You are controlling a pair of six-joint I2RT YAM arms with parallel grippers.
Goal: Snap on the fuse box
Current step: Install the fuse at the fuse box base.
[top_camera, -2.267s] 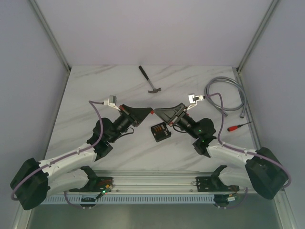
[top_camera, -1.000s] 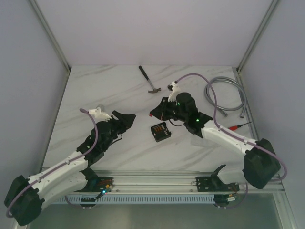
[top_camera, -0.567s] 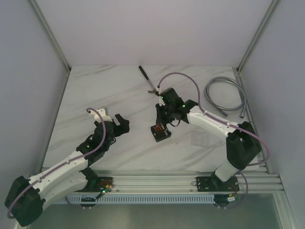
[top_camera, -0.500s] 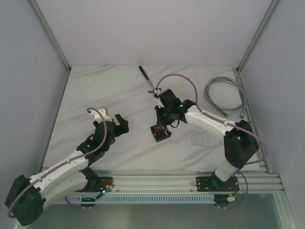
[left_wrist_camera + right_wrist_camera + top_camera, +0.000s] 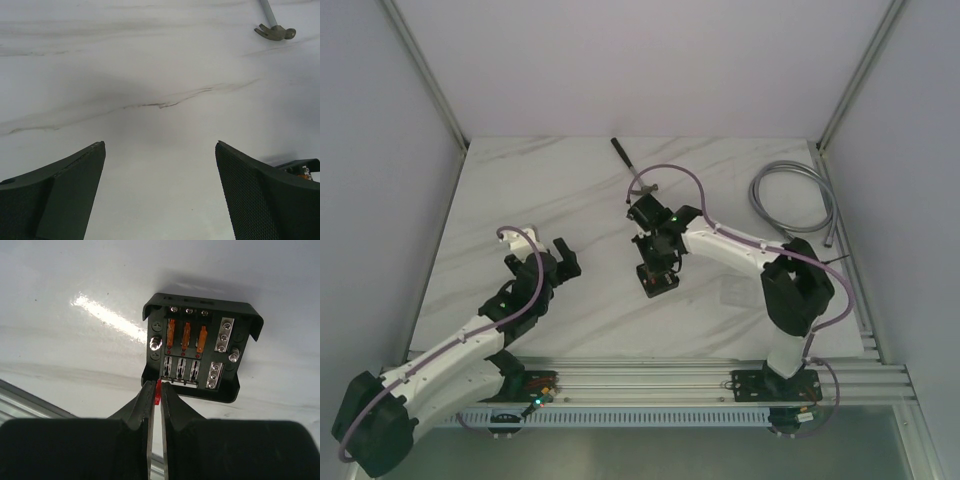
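Right gripper [image 5: 155, 399] pinches what seems a fuse [image 5: 158, 392], to seat in the box [image 5: 200, 304] just ahead; left gripper [image 5: 160, 146] gapes.

One fuse box [image 5: 200, 347], one hammer [image 5: 274, 32], one cable [image 5: 792, 165]

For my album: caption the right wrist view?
Right gripper pinches a small red fuse close to the open fuse box.

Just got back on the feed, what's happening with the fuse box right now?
The right fingers are pinched on a small red fuse, held at the near edge of the open fuse box, by its empty lower slots. Three orange fuses sit in the upper row. The left fingers are wide open over the table, holding nothing.
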